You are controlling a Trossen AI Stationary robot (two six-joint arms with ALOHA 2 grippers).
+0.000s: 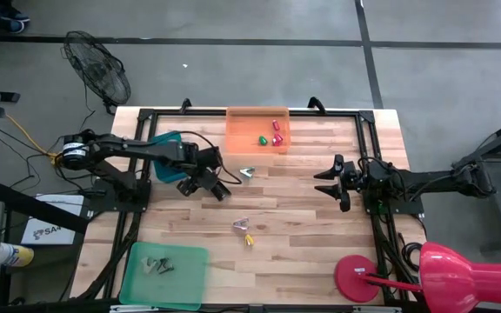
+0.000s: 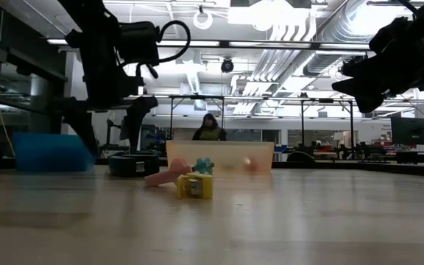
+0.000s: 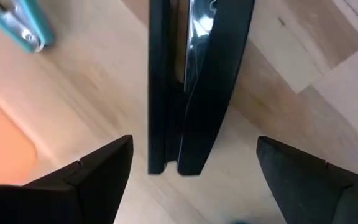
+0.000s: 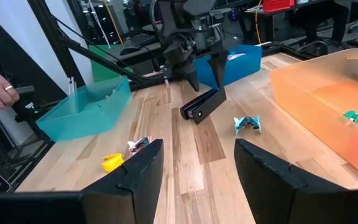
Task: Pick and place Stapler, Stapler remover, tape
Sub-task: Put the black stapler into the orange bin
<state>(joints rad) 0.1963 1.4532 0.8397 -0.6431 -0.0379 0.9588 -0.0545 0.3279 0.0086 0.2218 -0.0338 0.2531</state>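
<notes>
— Where's the stapler?
— Flat on the table, just under the left gripper, whose fingers are spread wide either side, gripping nothing.
— And the right gripper?
— Hanging open, empty, well apart.

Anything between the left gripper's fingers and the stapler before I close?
Nothing. In the left wrist view the stapler lies on bare wood between the open left gripper, with clear gaps on both sides. The right wrist view agrees.
</notes>
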